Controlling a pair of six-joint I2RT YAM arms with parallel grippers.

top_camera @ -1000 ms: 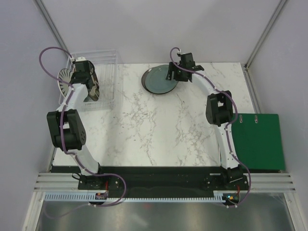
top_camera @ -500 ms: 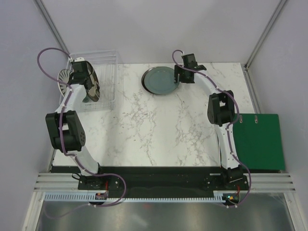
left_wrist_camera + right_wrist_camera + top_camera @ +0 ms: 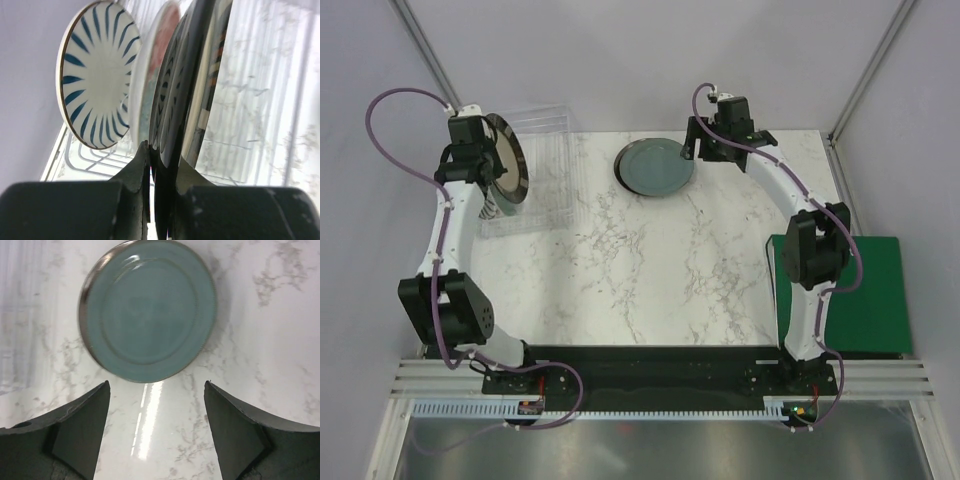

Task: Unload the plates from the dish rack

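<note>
Risen over the dish rack (image 3: 545,125) since a second ago, my left tool (image 3: 162,152) grips what looks like the brown plate (image 3: 510,168), right tool (image 3: 156,387) agape above the grey-teal plate (image 3: 147,310) already on the table (image 3: 650,260), striped plate (image 3: 95,75) and others still racked.

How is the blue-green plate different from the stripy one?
The blue-green plate lies flat on the table; the stripy plate stands on edge in the dish rack. The blue-green plate is plain; the stripy plate is white with dark stripes fanning from its middle. The blue-green plate lies on top of another; the stripy plate has other plates beside it. Both are round.
</note>
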